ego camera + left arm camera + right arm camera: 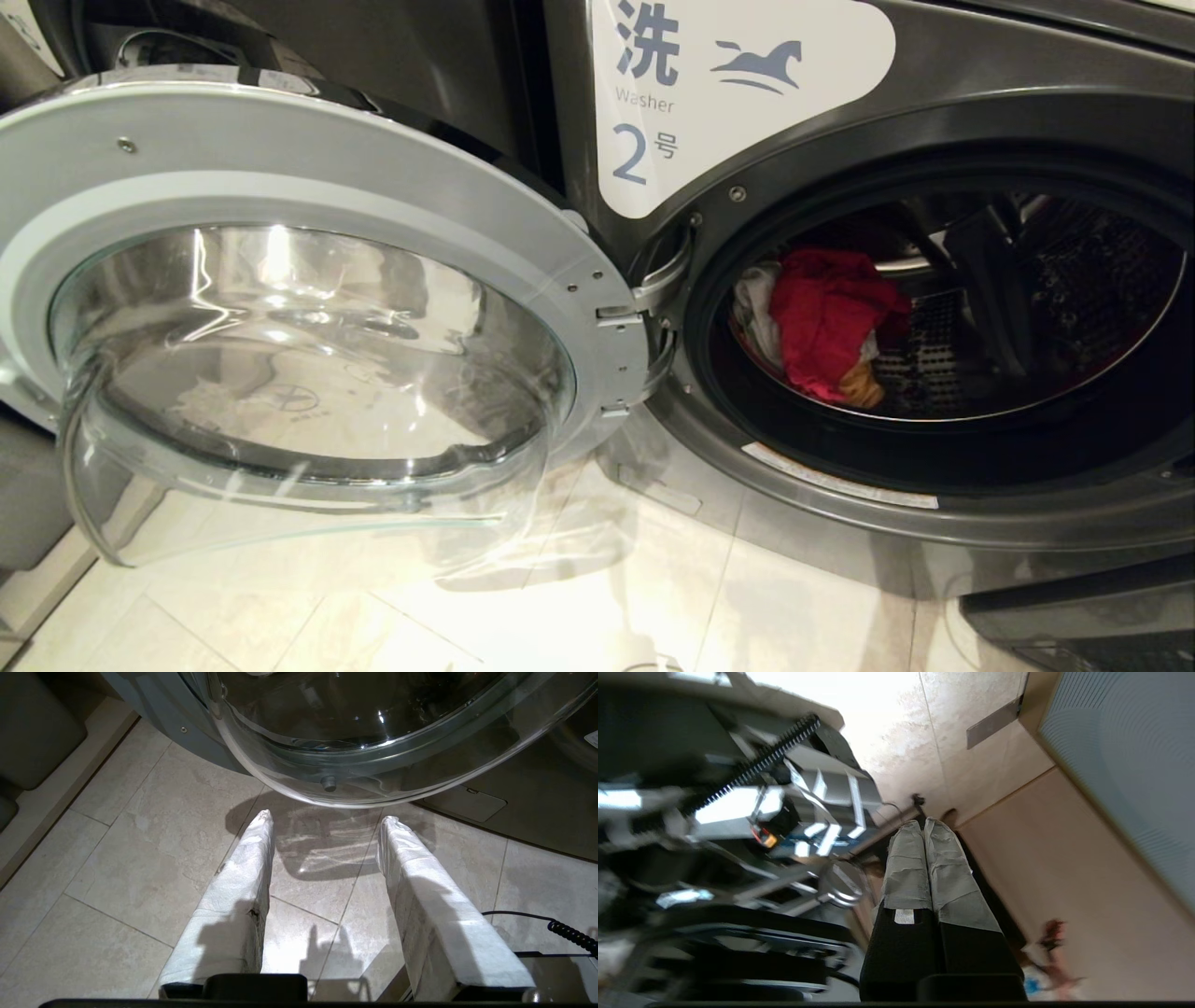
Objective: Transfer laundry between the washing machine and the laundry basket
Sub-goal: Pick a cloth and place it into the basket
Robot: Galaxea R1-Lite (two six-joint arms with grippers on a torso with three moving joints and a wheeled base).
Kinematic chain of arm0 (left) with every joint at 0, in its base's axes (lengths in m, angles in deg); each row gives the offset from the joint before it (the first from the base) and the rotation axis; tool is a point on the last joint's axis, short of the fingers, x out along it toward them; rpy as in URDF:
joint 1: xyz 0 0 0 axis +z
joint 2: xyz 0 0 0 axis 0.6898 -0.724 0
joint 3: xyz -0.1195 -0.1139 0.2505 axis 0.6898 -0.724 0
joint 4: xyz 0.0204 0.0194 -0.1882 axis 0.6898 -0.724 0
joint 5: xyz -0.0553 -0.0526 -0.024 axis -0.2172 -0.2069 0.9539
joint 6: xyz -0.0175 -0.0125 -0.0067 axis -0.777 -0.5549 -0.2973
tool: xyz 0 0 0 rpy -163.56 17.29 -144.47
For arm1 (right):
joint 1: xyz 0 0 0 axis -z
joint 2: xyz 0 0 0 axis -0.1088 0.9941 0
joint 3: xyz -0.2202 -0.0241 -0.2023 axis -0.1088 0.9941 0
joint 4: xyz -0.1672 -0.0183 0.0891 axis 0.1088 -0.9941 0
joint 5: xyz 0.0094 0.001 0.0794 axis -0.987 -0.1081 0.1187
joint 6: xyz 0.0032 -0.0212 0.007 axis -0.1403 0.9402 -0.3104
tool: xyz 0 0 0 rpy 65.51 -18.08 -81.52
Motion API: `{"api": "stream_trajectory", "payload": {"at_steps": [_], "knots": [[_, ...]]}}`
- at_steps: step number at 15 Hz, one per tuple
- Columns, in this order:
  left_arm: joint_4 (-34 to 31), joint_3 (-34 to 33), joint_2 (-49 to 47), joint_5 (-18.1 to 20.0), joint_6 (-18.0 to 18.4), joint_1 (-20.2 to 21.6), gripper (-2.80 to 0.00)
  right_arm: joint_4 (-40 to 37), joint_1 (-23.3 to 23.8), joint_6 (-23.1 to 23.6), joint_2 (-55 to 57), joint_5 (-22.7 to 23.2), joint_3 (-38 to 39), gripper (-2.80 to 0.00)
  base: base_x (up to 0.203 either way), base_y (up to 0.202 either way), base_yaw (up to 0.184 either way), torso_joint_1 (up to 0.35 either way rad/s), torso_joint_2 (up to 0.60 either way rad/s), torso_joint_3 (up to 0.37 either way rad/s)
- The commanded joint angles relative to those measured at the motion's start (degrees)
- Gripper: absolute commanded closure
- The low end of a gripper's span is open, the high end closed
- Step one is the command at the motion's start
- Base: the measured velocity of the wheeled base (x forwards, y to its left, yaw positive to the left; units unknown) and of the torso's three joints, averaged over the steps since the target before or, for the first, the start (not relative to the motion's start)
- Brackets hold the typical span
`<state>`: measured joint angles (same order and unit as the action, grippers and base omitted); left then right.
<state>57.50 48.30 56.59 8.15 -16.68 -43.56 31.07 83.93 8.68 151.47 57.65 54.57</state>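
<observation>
The washing machine [934, 75] bears a white label [728, 93] reading "洗", "Washer", "2号", beside a horse emblem.

The dark grey washing machine [980, 84], labelled 2, stands with its round glass door [308, 308] swung wide open. Inside the drum lies the laundry [822, 322]: a red garment bunched over white cloth, a yellow-orange piece below.

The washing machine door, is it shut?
No, the round glass door is swung wide open, showing the laundry inside the drum.
</observation>
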Motion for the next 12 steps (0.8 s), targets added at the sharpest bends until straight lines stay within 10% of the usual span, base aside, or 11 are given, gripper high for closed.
{"api": "stream_trajectory", "payload": {"at_steps": [1, 4, 5, 9, 12], "knots": [[0.00, -0.04, 0.02, 0.00, -0.04, 0.04, 0.00, -0.07, 2.56, 9.12, 3.02, -0.10, -0.88, 0.00, 0.000, 0.000, 0.000, 0.000, 0.00, 0.000], [0.00, -0.03, 0.02, 0.00, 0.03, 0.04, 0.00, 0.12, 4.64, 18.71, 5.76, 1.42, -3.08, 0.00, 0.000, 0.000, 0.000, 0.000, 0.00, 0.000], [0.00, 0.04, 0.02, 0.00, 0.03, 0.04, 0.00, 0.19, 5.32, 23.19, 6.94, 2.60, -4.07, -2.80, 0.000, 0.000, 0.000, 0.000, 0.00, 0.000], [0.00, -0.02, -0.04, 0.00, 0.03, 0.04, 0.00, 7.37, 5.94, 35.16, 14.33, 6.04, -7.31, -2.80, 0.000, 0.000, 0.000, 0.000, 0.00, 0.000], [0.00, 0.04, 0.02, 0.00, 0.03, 0.04, 0.00, 14.70, 8.82, 41.94, 20.46, 21.11, -7.54, -2.80, 0.000, 0.000, 0.000, 0.000, 0.00, 0.000]]}}
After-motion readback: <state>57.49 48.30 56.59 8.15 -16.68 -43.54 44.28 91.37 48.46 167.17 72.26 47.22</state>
